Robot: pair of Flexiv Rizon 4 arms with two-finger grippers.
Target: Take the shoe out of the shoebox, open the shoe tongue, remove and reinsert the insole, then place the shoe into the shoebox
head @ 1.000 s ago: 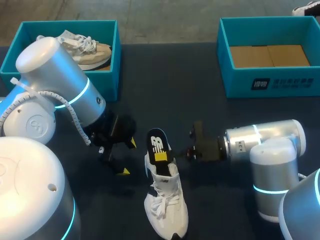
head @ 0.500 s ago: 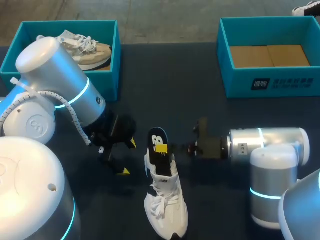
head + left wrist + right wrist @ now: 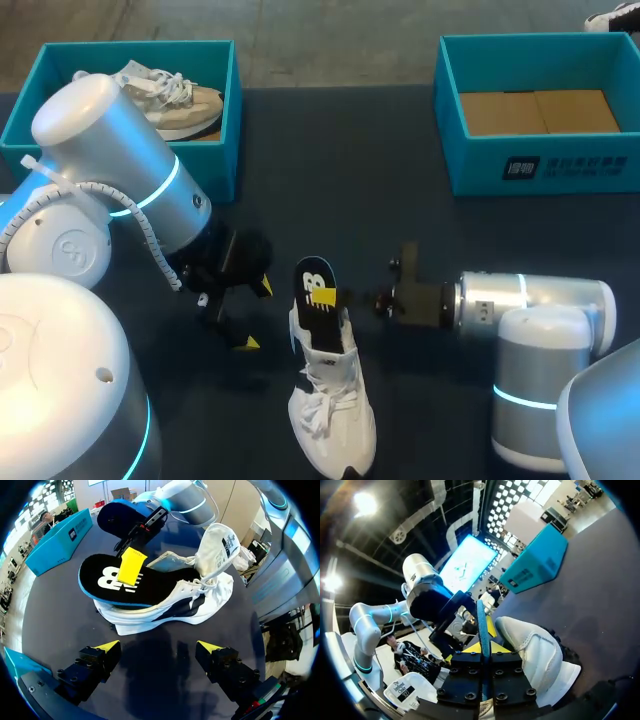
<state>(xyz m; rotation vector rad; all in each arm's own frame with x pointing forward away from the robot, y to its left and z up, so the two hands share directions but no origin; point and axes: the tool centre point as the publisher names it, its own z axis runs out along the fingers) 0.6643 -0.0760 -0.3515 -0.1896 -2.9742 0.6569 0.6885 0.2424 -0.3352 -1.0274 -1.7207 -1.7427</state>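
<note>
While the black insole [image 3: 314, 285] stands half out of the heel of the white shoe [image 3: 332, 405], as the head view shows, nothing pins the shoe to the table [image 3: 330, 180]. A pull by the right gripper [image 3: 325, 297] could well drag or tip the shoe along instead of sliding the insole. That gripper is clamped on the insole's raised end, above the shoe's heel. The left gripper [image 3: 255, 314] hangs beside the shoe, apart from it.

In the left wrist view the left gripper [image 3: 159, 647] is spread wide and empty. The shoe [image 3: 170, 605] lies ahead of it, with the insole [image 3: 150, 587] jutting past its heel.

In the right wrist view the right gripper [image 3: 483, 647] pinches the insole [image 3: 481, 620] edge-on, both tips against it, with the shoe [image 3: 535, 657] just beside.
</note>
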